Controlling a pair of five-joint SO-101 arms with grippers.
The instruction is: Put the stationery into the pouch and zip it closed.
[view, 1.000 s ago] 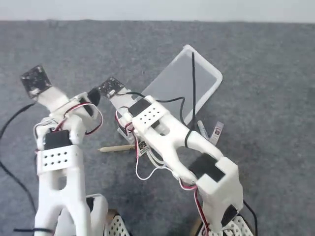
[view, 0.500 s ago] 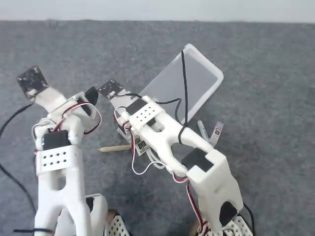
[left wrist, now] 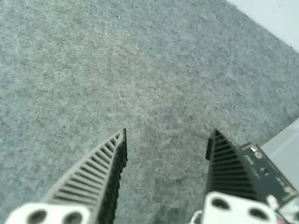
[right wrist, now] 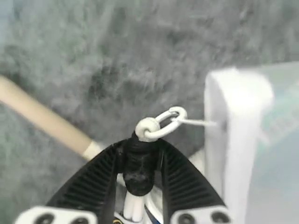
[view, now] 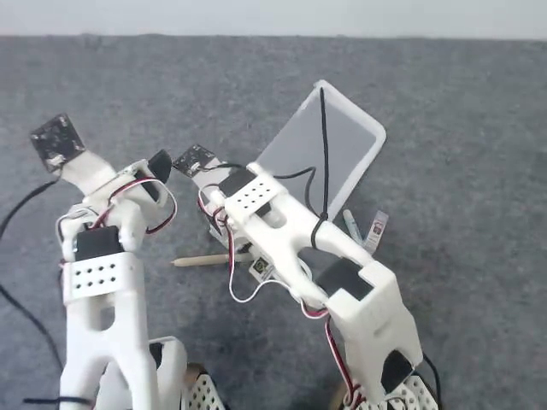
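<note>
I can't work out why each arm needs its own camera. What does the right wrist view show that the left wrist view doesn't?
The right wrist view adds the right gripper, closed on a black item tipped with a white ring, and a pencil lying on the grey mat nearby. The left wrist view adds the left gripper, open and holding nothing, plus a black circuit board. Both share the mat and part of the pouch.

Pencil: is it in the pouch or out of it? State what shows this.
Out. The pencil lies on the grey carpet, outside the pouch, beside the right gripper, whose jaws are shut on the pull.
</note>
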